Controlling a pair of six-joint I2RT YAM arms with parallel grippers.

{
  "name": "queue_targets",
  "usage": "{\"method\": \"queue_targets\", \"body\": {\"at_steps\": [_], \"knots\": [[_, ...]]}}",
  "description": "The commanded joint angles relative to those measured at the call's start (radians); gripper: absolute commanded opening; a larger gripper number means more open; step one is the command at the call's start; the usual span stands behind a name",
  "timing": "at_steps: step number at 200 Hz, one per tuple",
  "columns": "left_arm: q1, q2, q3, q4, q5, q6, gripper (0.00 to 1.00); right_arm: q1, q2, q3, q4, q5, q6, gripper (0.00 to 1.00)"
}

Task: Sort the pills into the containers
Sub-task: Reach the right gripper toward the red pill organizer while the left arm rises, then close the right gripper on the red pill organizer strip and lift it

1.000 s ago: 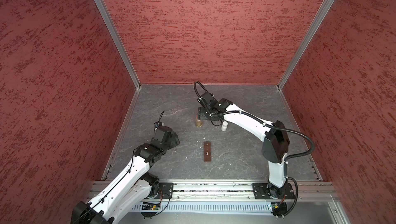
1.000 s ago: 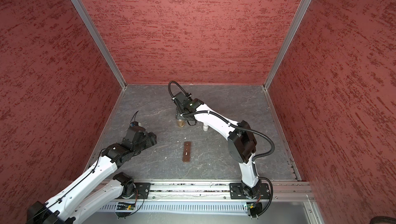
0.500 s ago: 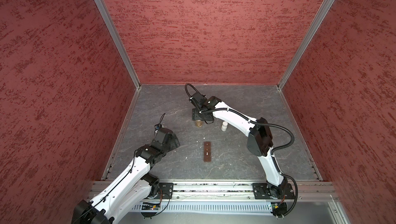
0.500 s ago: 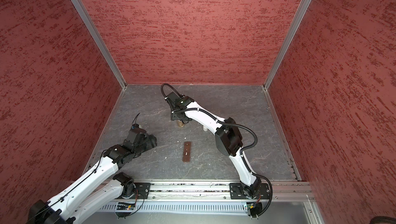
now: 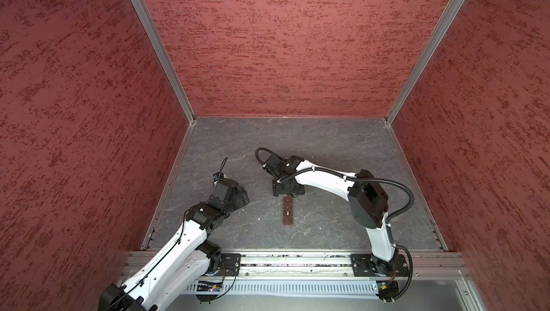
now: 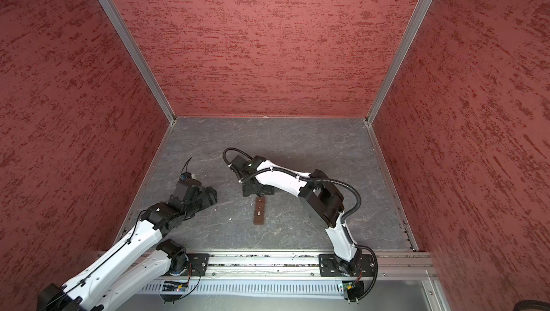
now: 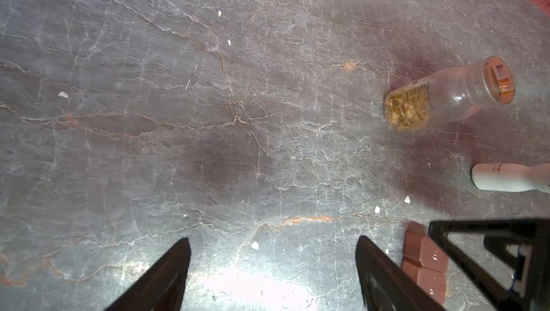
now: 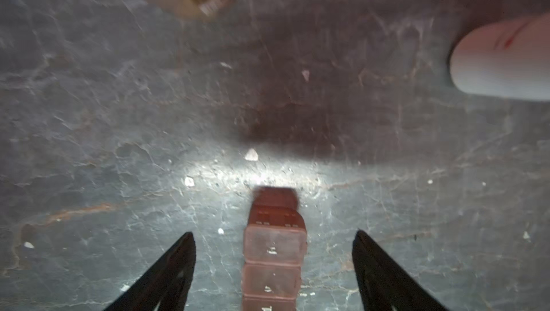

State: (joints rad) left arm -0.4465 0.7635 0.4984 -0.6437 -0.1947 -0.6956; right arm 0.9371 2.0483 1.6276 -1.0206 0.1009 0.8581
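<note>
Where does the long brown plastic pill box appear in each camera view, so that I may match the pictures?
In a top view: the long brown plastic pill box lies centrally, just below the right claw.
In a top view: it lies the same way.
Left wrist view: its end cells show beside the right claw.
Right wrist view: it runs between that claw's black fingers.
Shared landmark: the right claw at the box's far end.

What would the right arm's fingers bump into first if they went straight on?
Most likely the long, flat brown plastic box of square cells, lying between the open fingers; depth is unclear.
</note>
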Motion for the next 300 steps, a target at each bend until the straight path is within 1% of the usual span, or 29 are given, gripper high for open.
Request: {"method": "queue_targets", "body": {"at_steps": [1, 28, 69, 129, 171, 181, 206, 225, 267, 300], "knots": [[-0.001, -0.01, -0.014, -0.019, 0.012, -0.006, 0.87, 0.014, -0.063, -0.05, 0.051, -0.039, 0.08, 0.85], [0.0, -0.01, -0.017, -0.017, 0.018, -0.005, 0.87, 0.029, -0.063, -0.087, 0.074, -0.071, 0.092, 0.84], [-0.001, -0.009, -0.019, -0.025, 0.018, -0.001, 0.87, 0.045, -0.037, -0.098, 0.089, -0.1, 0.094, 0.79], [0.0, -0.008, -0.01, -0.03, 0.034, 0.003, 0.87, 0.045, -0.014, -0.125, 0.106, -0.113, 0.091, 0.7], [-0.001, -0.011, -0.006, -0.032, 0.044, 0.004, 0.87, 0.045, 0.001, -0.137, 0.117, -0.12, 0.085, 0.6], [-0.001, -0.012, -0.006, -0.033, 0.046, 0.004, 0.87, 0.045, -0.001, -0.141, 0.119, -0.125, 0.084, 0.61], [-0.001, -0.019, -0.009, -0.037, 0.048, 0.001, 0.87, 0.047, -0.03, -0.162, 0.112, -0.134, 0.089, 0.74], [-0.001, -0.021, -0.012, -0.033, 0.053, -0.004, 0.87, 0.062, -0.06, -0.184, 0.106, -0.137, 0.107, 0.77], [-0.001, -0.019, -0.017, -0.023, 0.066, -0.014, 0.87, 0.117, -0.076, -0.237, 0.128, -0.171, 0.152, 0.77], [-0.001, -0.021, -0.015, -0.029, 0.066, -0.012, 0.87, 0.141, -0.082, -0.252, 0.138, -0.178, 0.176, 0.75]]}}
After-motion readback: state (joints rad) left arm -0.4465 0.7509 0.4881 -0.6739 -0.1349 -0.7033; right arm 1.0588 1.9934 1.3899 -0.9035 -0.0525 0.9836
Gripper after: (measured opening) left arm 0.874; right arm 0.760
